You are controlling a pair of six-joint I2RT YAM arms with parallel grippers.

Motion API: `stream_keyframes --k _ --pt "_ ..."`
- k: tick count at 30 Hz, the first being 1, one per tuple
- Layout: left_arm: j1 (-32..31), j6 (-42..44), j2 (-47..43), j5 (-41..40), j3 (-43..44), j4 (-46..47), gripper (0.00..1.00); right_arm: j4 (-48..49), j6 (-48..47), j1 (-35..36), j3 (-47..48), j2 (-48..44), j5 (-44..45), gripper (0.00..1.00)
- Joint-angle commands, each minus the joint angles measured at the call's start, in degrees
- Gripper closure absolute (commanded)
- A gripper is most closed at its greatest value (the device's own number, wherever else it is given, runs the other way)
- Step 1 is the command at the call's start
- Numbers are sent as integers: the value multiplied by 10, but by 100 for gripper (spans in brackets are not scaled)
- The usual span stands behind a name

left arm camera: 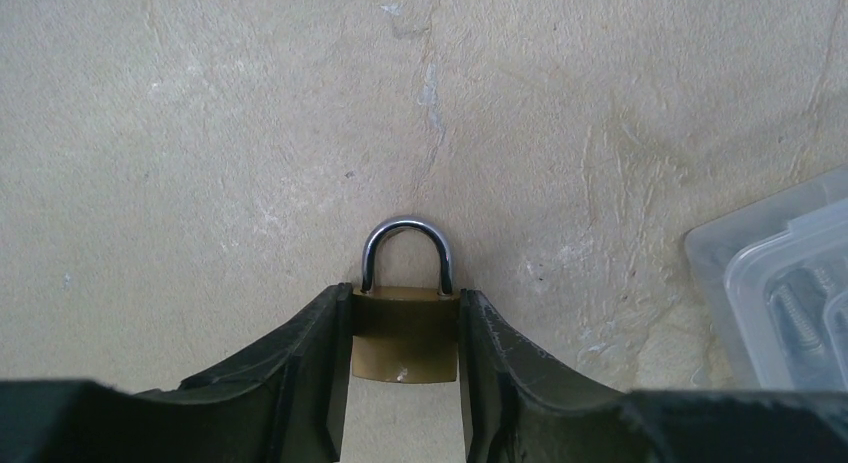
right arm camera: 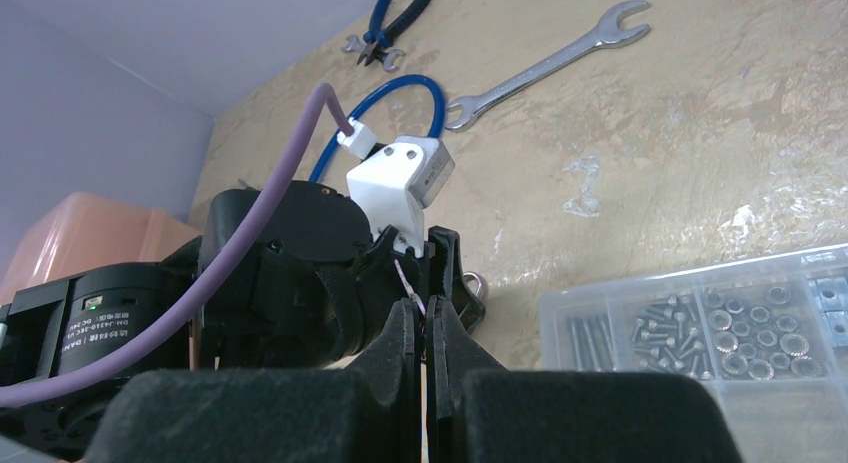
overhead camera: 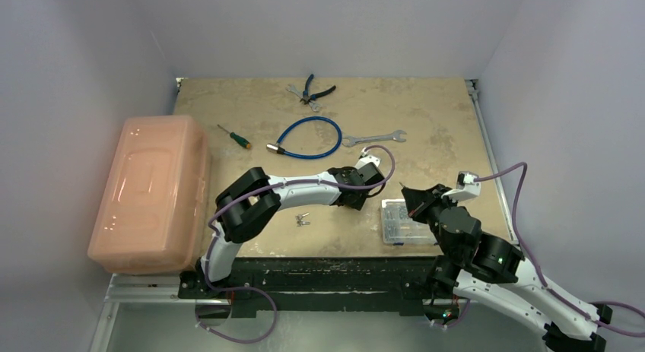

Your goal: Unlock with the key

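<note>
The small brass padlock (left arm camera: 405,348) with its silver shackle (left arm camera: 405,228) closed sits upright between my left gripper's (left arm camera: 405,301) fingers, which are shut on its body. The shackle also shows in the right wrist view (right arm camera: 472,284). My left gripper (overhead camera: 362,191) is at the table's middle. My right gripper (right arm camera: 425,308) is shut on the key (right arm camera: 405,280), a thin silver sliver seen edge-on, sticking out of the fingertips toward the left gripper. My right gripper (overhead camera: 411,198) is just right of the left one. The padlock's keyhole is hidden.
A clear plastic box of screws and nuts (overhead camera: 401,223) lies right of the padlock, under my right gripper. A small silver metal piece (overhead camera: 303,220) lies near the front. Wrench (overhead camera: 373,138), blue cable (overhead camera: 308,137), pliers (overhead camera: 313,90) and screwdriver (overhead camera: 232,136) lie farther back. A peach bin (overhead camera: 152,192) stands left.
</note>
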Motion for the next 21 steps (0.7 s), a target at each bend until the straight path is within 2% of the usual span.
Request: stream_keyframes --k 1,3,11,21 --pt "2 -14 2 11 -2 2 87 5 15 2 12 0 26 100" --pt "2 -18 -8 19 -7 13 100 3 18 2 12 -1 27 100" --pt "17 -54 -84 70 -58 93 100 1 25 2 14 2 35 100" --pt "49 -146 -212 103 -157 209 100 13 20 2 24 19 43 100"
